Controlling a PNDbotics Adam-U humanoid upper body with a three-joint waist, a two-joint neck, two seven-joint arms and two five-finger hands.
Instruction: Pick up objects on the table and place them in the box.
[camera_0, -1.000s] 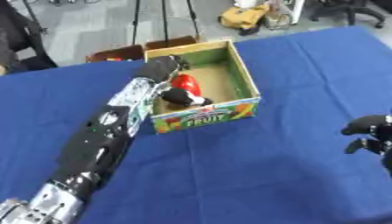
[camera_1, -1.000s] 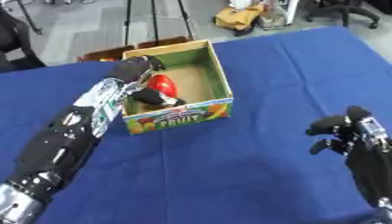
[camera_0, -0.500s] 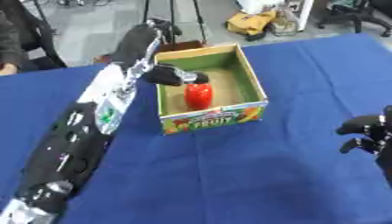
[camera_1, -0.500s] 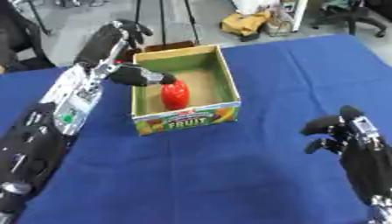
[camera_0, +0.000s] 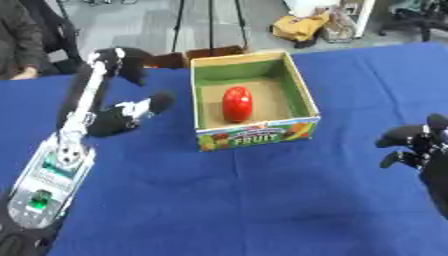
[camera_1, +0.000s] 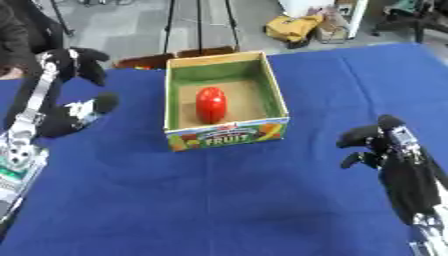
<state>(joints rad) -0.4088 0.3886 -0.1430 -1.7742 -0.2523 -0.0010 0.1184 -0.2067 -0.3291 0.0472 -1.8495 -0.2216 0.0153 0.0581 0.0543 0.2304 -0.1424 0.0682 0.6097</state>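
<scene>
- Lay upright-oval and red on the brown floor of the fruit box (camera_0: 254, 134): a red object (camera_0: 237, 103), perhaps a pepper or tomato, near the middle and touching no wall.
- Stood on the blue desk (camera_0: 227, 200), open-topped, green inside, with "FRUIT" printed on the near face.
- Hung raised to the left of the box, well clear of it and above the desk's far edge: left robot hand (camera_0: 122, 59), fingers curled and holding nothing.
- Rested low at the right edge, apart from the box: right robot hand (camera_1: 378, 142), fingers bent inward, empty.
</scene>
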